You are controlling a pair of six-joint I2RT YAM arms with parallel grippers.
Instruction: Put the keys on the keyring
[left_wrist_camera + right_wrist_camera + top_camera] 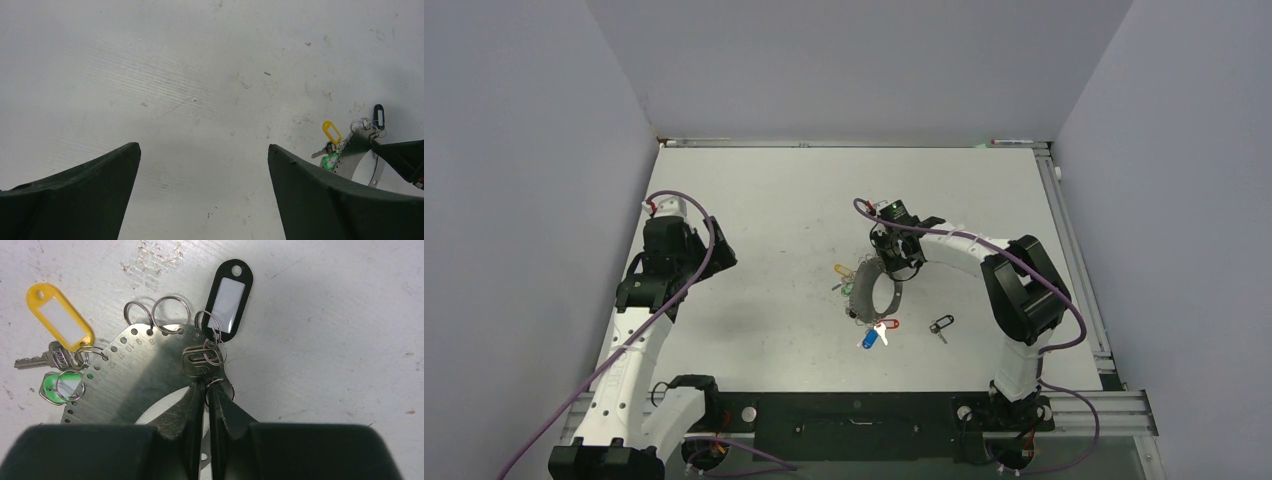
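From above, your keyring (pixel 860 288) sits tilted near the middle of the tabletop (pixel 774 200), with the right gripper (pixel 885 258) at its 12 o'clock rim; a yellow tag (pixel 842 269) and a green tag (pixel 839 288) hang at its 9 o'clock; a blue tag (pixel 869 340), a shiny silver key and a red tag (pixel 890 323) cluster at 6 o'clock; a dark-tagged key (pixel 940 324) lies apart on the tabletop at 4 o'clock.

In the left wrist view, your left gripper (pixel 202 147) stands wide open over the tabletop with nothing between its fingers; the keyring shows at 3 o'clock, well apart.

In the right wrist view, the right gripper's fingers (pixel 185 410) are closed to a thin slit on a silver key (pixel 200 362) whose head lies against the keyring's rim; small rings (pixel 212 337) link it to a black tag (pixel 231 290) at 12 o'clock.
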